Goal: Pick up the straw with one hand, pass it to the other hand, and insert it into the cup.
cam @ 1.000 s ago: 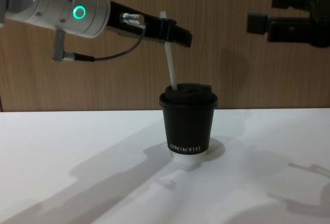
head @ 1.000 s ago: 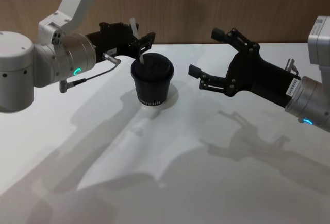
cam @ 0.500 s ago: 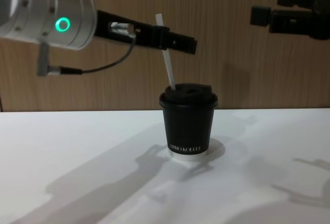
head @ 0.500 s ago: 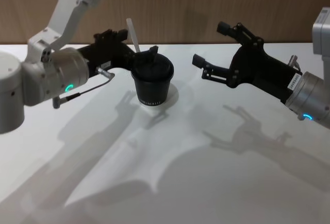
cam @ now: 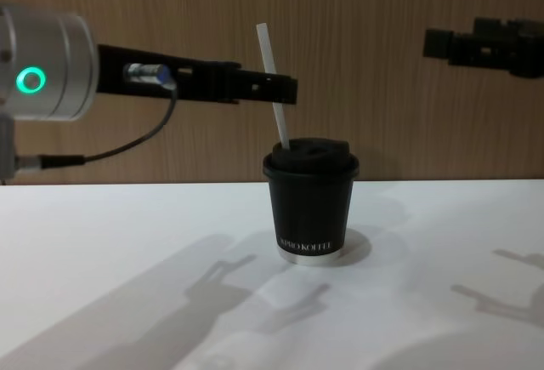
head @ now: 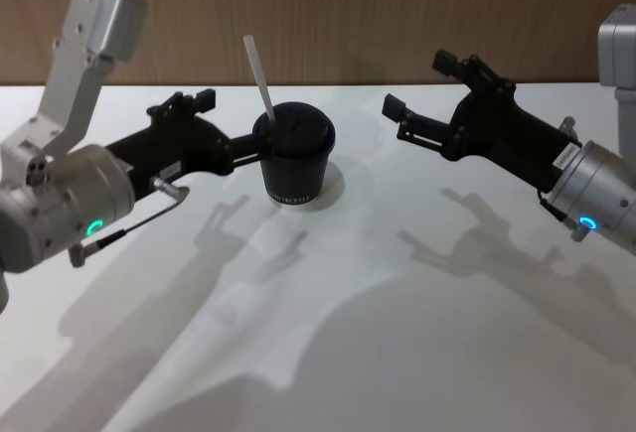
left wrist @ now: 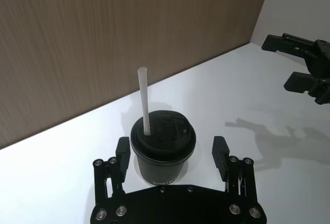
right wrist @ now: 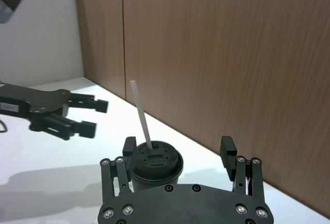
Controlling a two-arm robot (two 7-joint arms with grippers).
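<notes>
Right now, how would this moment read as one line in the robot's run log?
straw: in cup lid, leaning, free | left hand: open, beside cup | right hand: open, off to the side | table

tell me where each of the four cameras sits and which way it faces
Head: high, looking down at the table; both arms show, left gripper, right gripper.
Chest: low, looking across at the cup side-on.
Left wrist: behind its open fingers, facing the cup.
Right wrist: behind its open fingers, facing the cup.
All four share the cup with the straw standing in its lid.
</notes>
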